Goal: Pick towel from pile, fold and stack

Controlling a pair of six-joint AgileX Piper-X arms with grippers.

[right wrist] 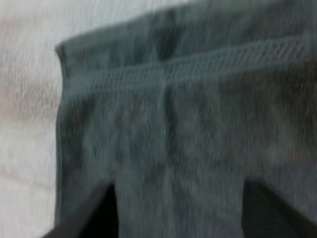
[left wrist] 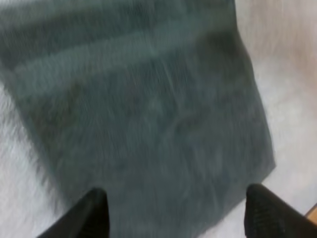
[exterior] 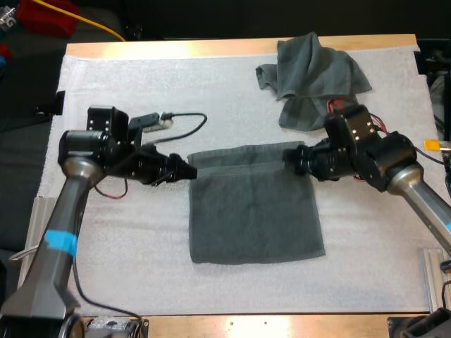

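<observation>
The flat towel [exterior: 254,211] lies mid-mat [exterior: 141,232]. At its far left corner, the left end effector [exterior: 185,171]; at its far right corner, the right end effector [exterior: 290,159]. Both are spread wide, gripping nothing. A crumpled towel [exterior: 313,77] sits far right.

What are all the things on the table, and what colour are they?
flat towel: 1, dark grey-green, spread out on the middle of the mat
crumpled towel: 1, dark grey-green, bunched up at the far right of the mat
mat: 1, white, covering most of the table
table: 1, wooden, its edge showing along the far and near sides of the mat
left gripper: 1, black, at the flat towel's far left corner, fingers apart
right gripper: 1, black, at the flat towel's far right corner, fingers apart
</observation>
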